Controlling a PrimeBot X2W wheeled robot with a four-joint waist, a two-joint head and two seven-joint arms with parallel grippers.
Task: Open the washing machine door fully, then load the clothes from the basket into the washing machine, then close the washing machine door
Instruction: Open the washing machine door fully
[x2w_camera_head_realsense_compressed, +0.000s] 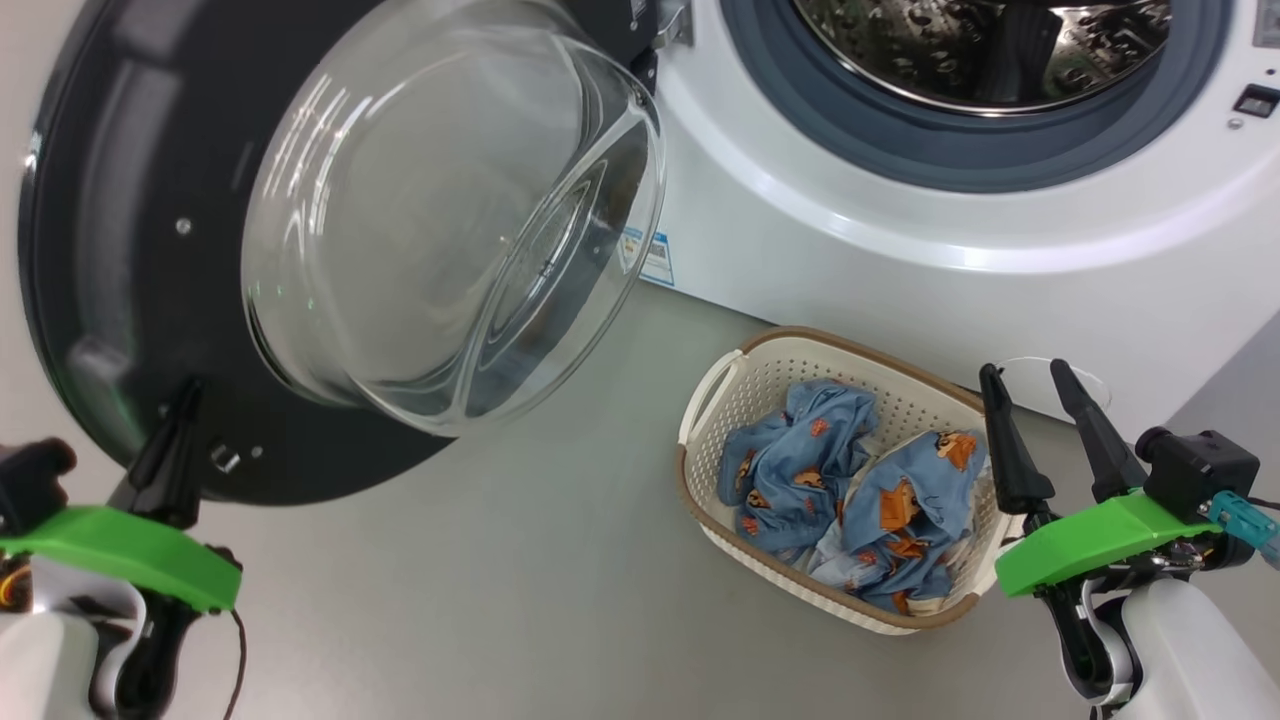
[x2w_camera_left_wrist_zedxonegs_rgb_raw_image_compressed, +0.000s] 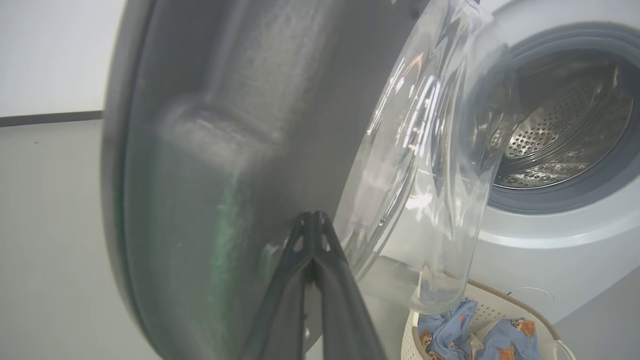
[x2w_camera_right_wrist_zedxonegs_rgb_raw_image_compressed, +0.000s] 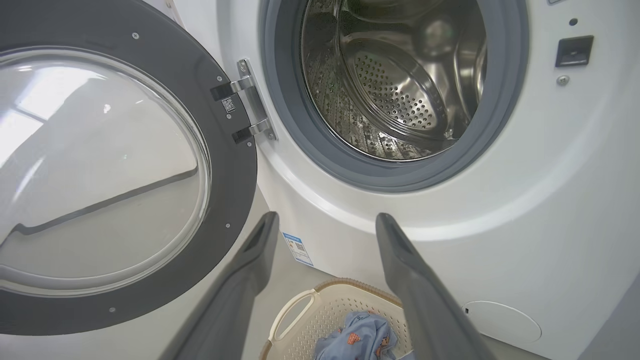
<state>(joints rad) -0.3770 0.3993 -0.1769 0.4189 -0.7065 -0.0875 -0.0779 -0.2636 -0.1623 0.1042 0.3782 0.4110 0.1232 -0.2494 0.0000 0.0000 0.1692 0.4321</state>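
Glossy black washing machine door: swung open to the left of the machine, inner face toward the robot. A clear glass bowl bulges from its centre. It hangs on a metal hinge at the left side of the opening.

White washing machine: far right, opening uncovered. A grey gasket rings a perforated steel drum. Blue-white label sticker low on the left of its front; round service flap low on the right.

Cream basket: on the grey floor, just in front of the machine, near right. Brown rim, white handle at its left end.

Clothes: two light blue garments with orange-brown cartoon prints, crumpled side by side inside the basket.

Left gripper: near left, fingers pressed together with nothing between them. Tips at the lower part of the door's inner face; whether they touch it cannot be told.

Right gripper: near right, fingers spread apart and holding nothing, raised by the basket's right end, pointing toward the machine.
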